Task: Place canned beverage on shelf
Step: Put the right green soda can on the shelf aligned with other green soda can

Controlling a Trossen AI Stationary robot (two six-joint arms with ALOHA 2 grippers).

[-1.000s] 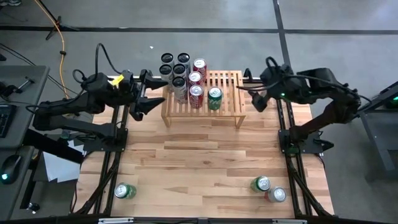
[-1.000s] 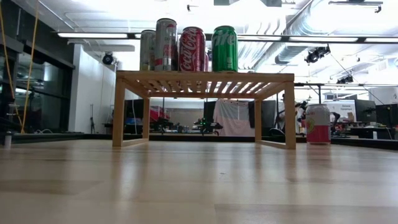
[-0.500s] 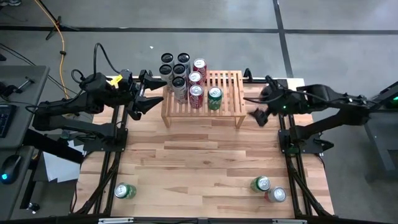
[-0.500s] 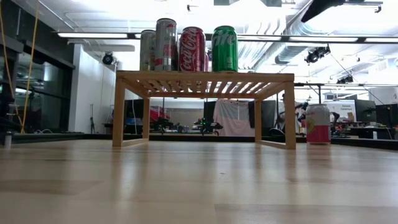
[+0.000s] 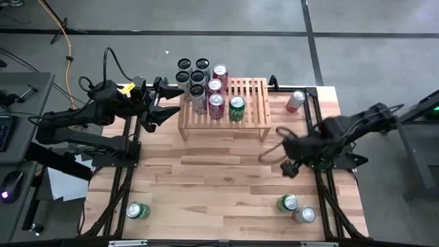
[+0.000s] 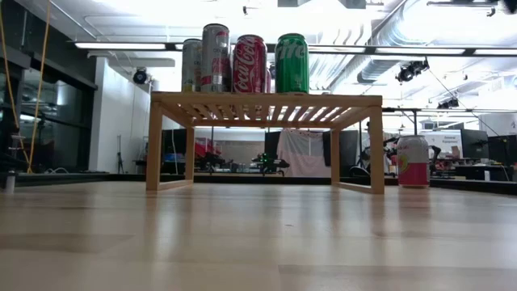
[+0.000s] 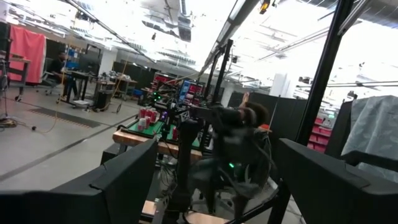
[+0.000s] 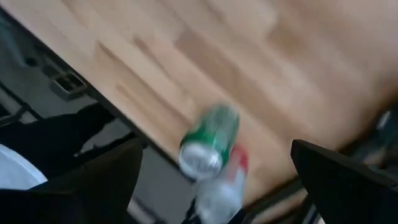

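The shelf (image 5: pixel 223 113), a low light-wood slatted rack, stands at the table's far middle. Several cans stand on its left half, among them red ones, and a green can (image 5: pixel 236 107) just right of its middle. On the table are a pink can (image 5: pixel 295 101) standing upright at the far right, a green can (image 5: pixel 287 203) and a red-and-white can (image 5: pixel 304 215) at the near right, and a green can (image 5: pixel 138 210) at the near left. My right gripper (image 5: pixel 276 148) hangs open above the table's right part, pointing down, with the two near-right cans (image 8: pixel 210 140) ahead of it. My left gripper (image 5: pixel 164 110) stays open by the shelf's left end.
Dark-topped cans (image 5: pixel 192 68) stand in a cluster on the shelf's left end. The shelf's right end (image 5: pixel 255 96) carries nothing. Bare wood lies between the shelf and the near cans. Black frame rails (image 5: pixel 322 185) run along both sides of the table.
My right gripper has swung from beside the shelf's far right end toward the table's near edge and down. It has tipped from near level to pointing steeply down, staying open. This has uncovered the pink can at the far right. No can has moved.
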